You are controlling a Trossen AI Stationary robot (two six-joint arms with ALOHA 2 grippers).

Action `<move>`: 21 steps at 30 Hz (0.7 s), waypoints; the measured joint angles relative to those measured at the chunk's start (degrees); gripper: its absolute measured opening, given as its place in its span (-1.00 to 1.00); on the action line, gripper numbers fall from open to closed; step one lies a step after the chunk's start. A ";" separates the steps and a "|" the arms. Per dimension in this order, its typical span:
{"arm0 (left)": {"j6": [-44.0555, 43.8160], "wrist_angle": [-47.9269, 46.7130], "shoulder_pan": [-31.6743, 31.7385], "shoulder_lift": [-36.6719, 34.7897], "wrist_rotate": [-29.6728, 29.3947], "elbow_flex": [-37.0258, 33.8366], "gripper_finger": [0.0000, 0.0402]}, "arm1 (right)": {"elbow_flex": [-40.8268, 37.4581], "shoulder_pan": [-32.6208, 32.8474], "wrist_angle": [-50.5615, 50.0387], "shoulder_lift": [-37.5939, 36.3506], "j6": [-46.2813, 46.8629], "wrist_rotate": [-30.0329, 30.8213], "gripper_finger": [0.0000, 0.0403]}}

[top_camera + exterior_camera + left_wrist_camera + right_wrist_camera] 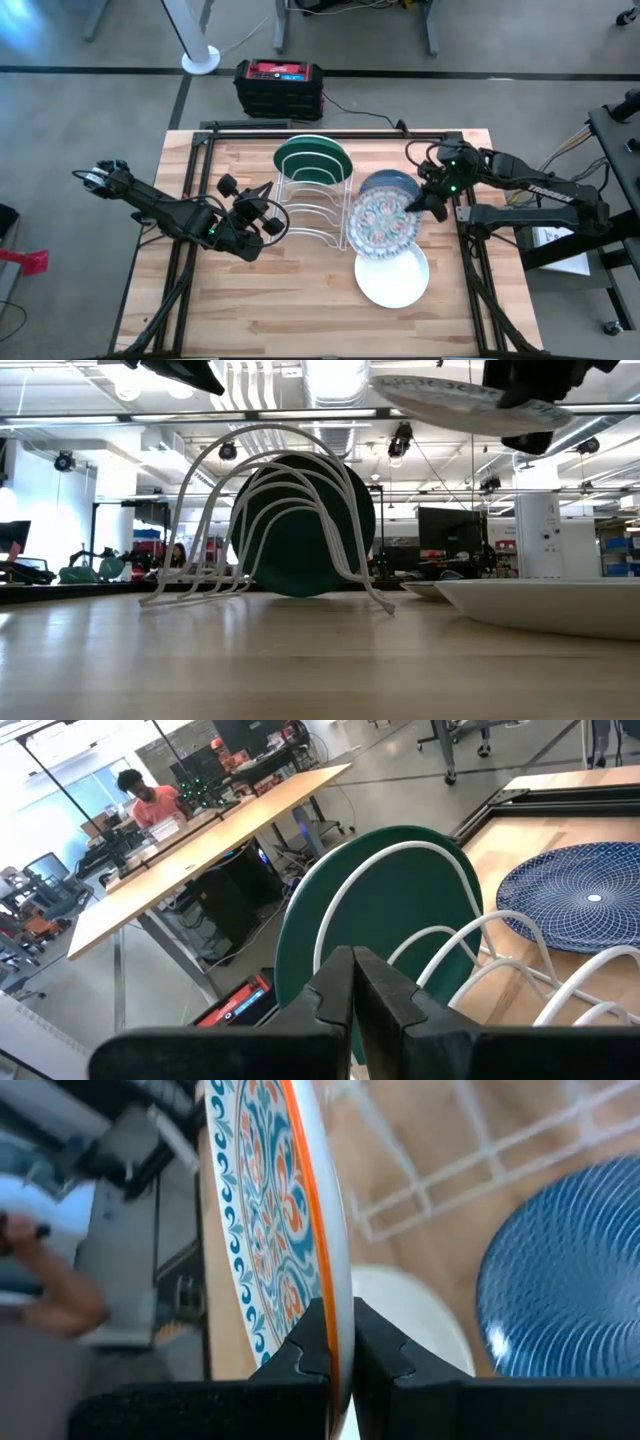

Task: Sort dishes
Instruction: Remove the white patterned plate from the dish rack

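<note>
right gripper (340, 1345) pinches the floral dish (383, 222) aloft — left gripper (353, 985) pressed together.

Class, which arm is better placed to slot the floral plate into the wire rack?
Right: its gripper is shut on the floral plate, lifted beside the wire rack. The left gripper holds nothing.

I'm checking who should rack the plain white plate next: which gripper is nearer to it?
The right. The right gripper hangs just above and beyond the plain white plate, shut on the floral plate. The left gripper sits across the wire rack, farther off.
</note>
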 joint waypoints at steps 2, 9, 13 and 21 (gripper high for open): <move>-0.02 0.00 -0.02 0.00 0.00 0.00 -1.00 | -0.38 0.12 -3.55 0.00 -0.83 -1.28 -0.99; 0.00 0.00 0.00 0.00 0.00 0.00 -1.00 | -4.32 0.48 -6.01 0.06 -1.63 -2.50 -0.99; -0.01 0.00 0.00 0.00 0.00 0.00 -1.00 | -7.45 0.50 -5.78 0.35 -1.64 -4.87 -0.99; -0.02 0.00 0.00 0.00 -0.01 -0.09 -1.00 | -14.89 0.49 -2.99 0.37 0.01 -9.55 -0.99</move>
